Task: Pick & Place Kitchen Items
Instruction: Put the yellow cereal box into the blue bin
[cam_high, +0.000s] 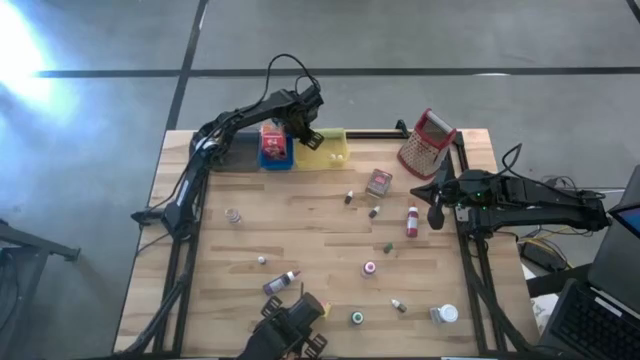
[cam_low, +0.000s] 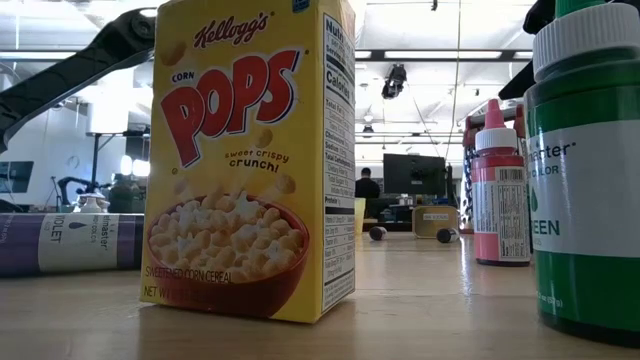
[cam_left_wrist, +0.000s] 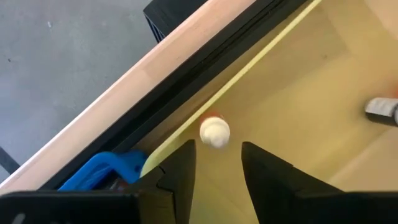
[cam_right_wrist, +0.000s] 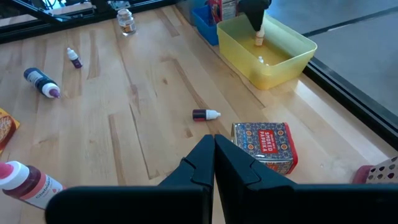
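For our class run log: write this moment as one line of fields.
left gripper: over yellow tray, fingers parted above small white-capped bottle | right gripper: shut, empty, waiting beside patterned tin

Non-task stuff on and around the wooden table (cam_high: 300, 225)

Metal grater (cam_high: 426, 142) with red handle stands near the table's far edge, toward the right side. Yellow tray (cam_high: 326, 150) sits at the far edge, blue tray (cam_high: 277, 157) touching it on the left, a darker tray (cam_high: 238, 152) beyond that, mostly hidden. Black rail (cam_left_wrist: 205, 68) runs along the table's far edge, just behind the yellow tray. Grey floor (cam_high: 450, 40) with dark lines surrounds the table. Low view: room behind has a person (cam_low: 367, 186) standing far off, beside a dark monitor (cam_low: 413, 173), ceiling lights overhead. Laptop (cam_high: 600, 320) off the table's right side.
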